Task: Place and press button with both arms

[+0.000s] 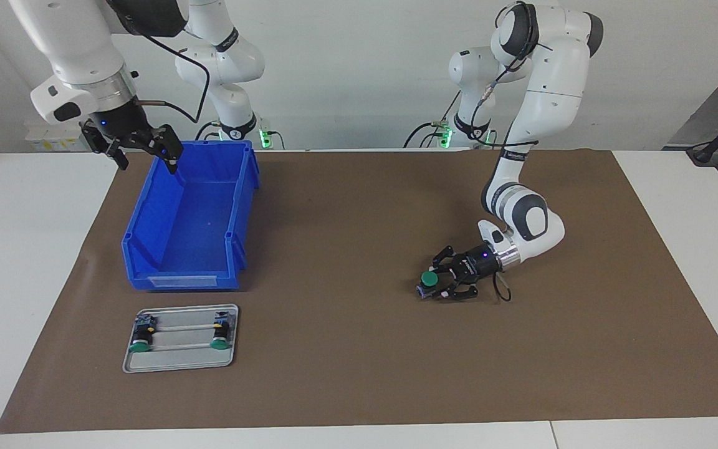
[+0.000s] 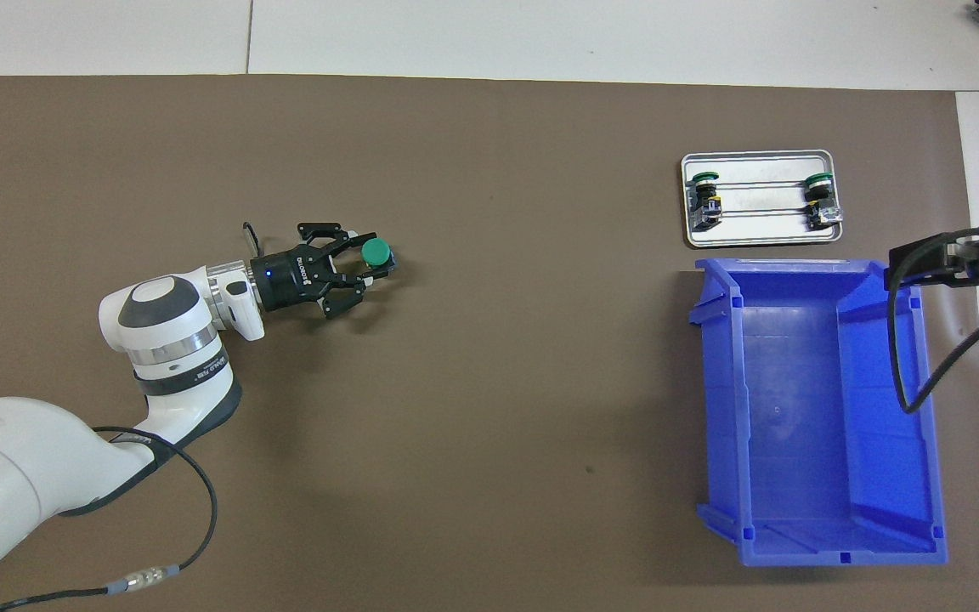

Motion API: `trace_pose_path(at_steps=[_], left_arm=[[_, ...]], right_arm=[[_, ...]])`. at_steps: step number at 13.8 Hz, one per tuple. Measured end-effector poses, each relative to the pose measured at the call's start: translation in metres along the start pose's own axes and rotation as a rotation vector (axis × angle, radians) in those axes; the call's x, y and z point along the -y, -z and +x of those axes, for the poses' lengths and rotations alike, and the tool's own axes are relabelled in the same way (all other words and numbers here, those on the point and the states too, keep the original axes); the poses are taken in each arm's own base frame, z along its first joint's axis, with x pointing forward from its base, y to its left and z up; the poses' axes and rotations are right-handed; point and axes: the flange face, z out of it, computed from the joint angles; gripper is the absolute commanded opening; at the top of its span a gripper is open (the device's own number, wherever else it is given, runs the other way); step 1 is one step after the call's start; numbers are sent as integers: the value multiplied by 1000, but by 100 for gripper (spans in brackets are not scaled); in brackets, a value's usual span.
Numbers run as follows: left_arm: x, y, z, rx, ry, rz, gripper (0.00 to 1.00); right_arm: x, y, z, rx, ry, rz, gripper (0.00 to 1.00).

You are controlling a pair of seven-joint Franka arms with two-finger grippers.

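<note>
Currently the left gripper (image 1: 439, 285) is seen low at the mat (image 1: 359, 386) toward the left arm's end of the table, fingers either side of the button (image 1: 429, 280); whether it is pinched or just released cannot be told. The button is found right at the fingertips, green cap up, black body on or just above the mat, so its axis is judged roughly upright while the gripper lies nearly level, pointing toward the right arm's end. This button is clearly nearer the left arm; the right arm is well apart from it.

The right gripper (image 1: 141, 146) is held up over the rim of the blue bin (image 1: 147, 237), fingers spread, nothing gripped; that arm is judged to be waiting.

The bin is seen empty. The metal tray (image 1: 179, 363), just beside the bin and farther from the robots, is loaded with two more buttons: one (image 1: 141, 338) at one end, one (image 1: 221, 332) at the other, both lying on their sides with caps pointing away from the robots.

Next step is judged to be letting go of the button and backing away from it
</note>
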Motion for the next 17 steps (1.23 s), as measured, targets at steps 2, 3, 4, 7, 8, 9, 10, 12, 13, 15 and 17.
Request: trace_pose_path(at_steps=[2, 3, 4, 7, 8, 9, 10, 12, 13, 15, 17], left_arm=[[2, 4, -1, 7, -3, 3, 61], [4, 8, -3, 18, -10, 0, 61], [7, 15, -5, 29, -18, -2, 61], [22, 50, -10, 90, -52, -21, 60], [29, 66, -10, 130, -59, -39, 60], [38, 86, -6, 186, -62, -62, 60], [51, 107, 5, 249, -74, -82, 60], [81, 145, 53, 393, -106, -111, 60], [95, 158, 89, 468, -103, -122, 60], [112, 176, 160, 623, -67, -101, 60], [111, 170, 227, 761, -28, -30, 60]], right_arm=[[0, 0, 0, 0, 0, 0, 100], [0, 0, 0, 0, 0, 0, 100], [0, 0, 0, 0, 0, 0, 100], [0, 0, 0, 0, 0, 0, 100], [0, 0, 0, 0, 0, 0, 100], [0, 0, 0, 0, 0, 0, 100], [0, 0, 0, 0, 0, 0, 100], [0, 0, 0, 0, 0, 0, 100], [0, 0, 0, 0, 0, 0, 100], [0, 0, 0, 0, 0, 0, 100], [0, 0, 0, 0, 0, 0, 100]])
